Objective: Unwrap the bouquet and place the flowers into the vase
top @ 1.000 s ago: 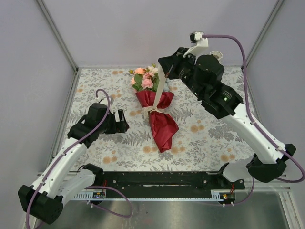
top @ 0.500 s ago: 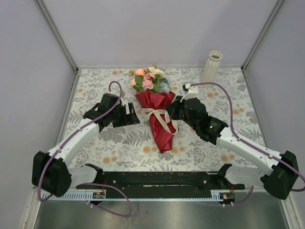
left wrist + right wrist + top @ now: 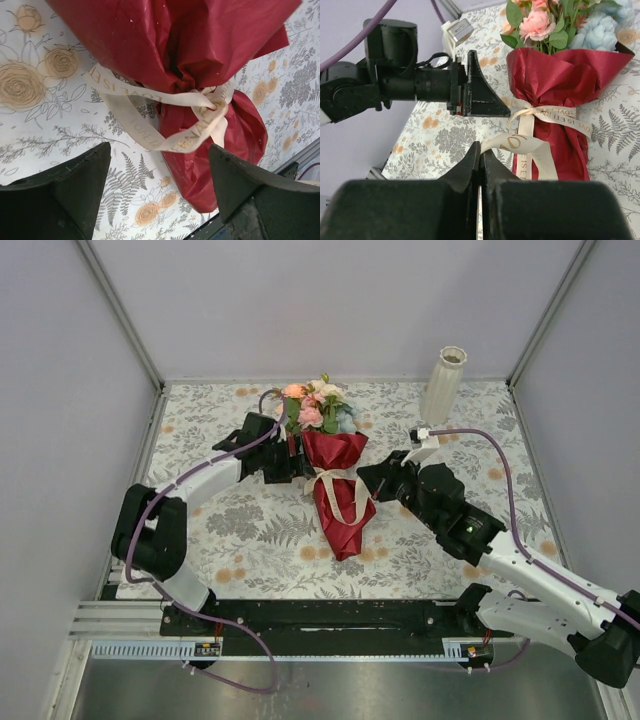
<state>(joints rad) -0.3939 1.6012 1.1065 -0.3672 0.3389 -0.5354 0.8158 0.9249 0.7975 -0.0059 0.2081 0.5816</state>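
Holds the left gripper [image 3: 159, 162] wide open just beside the bouquet [image 3: 338, 505], gripping nothing; cannot tell if touching. Pinches the loose end of the cream ribbon [image 3: 520, 142] in the right gripper [image 3: 480, 157], fingers pressed together. Shows the bouquet lying mid-table [image 3: 230, 540], wrapped and tied, blooms toward the back, vase [image 3: 443, 385] upright near the far right corner

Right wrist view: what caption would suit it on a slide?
Closed right gripper pinches the cream ribbon of the bouquet; open left gripper sits beside it.
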